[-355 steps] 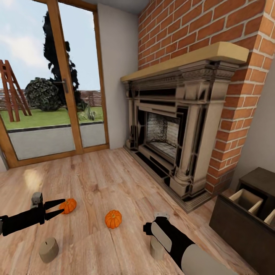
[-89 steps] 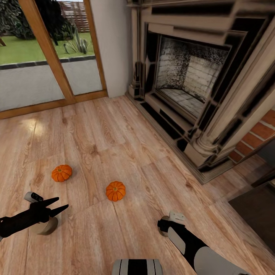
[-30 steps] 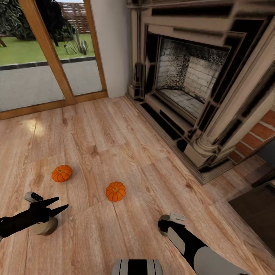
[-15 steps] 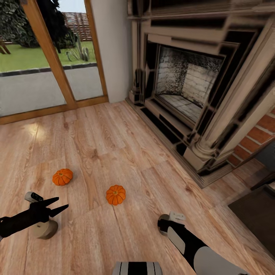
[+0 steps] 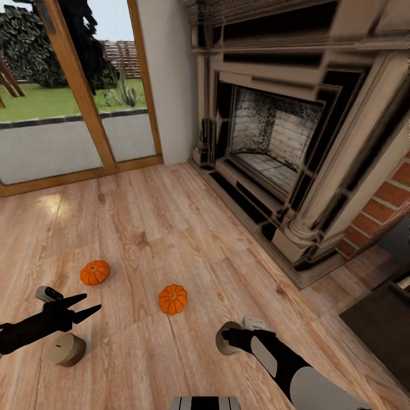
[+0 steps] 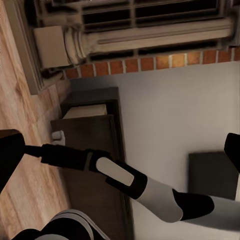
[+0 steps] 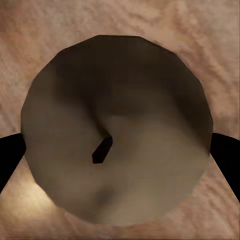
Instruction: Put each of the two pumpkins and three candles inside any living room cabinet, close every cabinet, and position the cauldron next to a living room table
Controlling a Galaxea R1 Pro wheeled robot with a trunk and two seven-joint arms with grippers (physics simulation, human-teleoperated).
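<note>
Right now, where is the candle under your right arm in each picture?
Head view: the candle sits low, right of middle, at the tip of the right arm.
Right wrist view: dead centre, seen from above.
Left wrist view: I cannot pick it out; follow the right arm.
Shared landmark: the wooden floor.

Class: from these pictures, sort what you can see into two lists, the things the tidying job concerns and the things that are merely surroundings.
Belonging to the job:
- two pumpkins on the floor
- candle near the left gripper
- candle under the right gripper
- cabinet, dark brown

Just surroundings:
- fireplace
- glass door
- wooden floor
</note>
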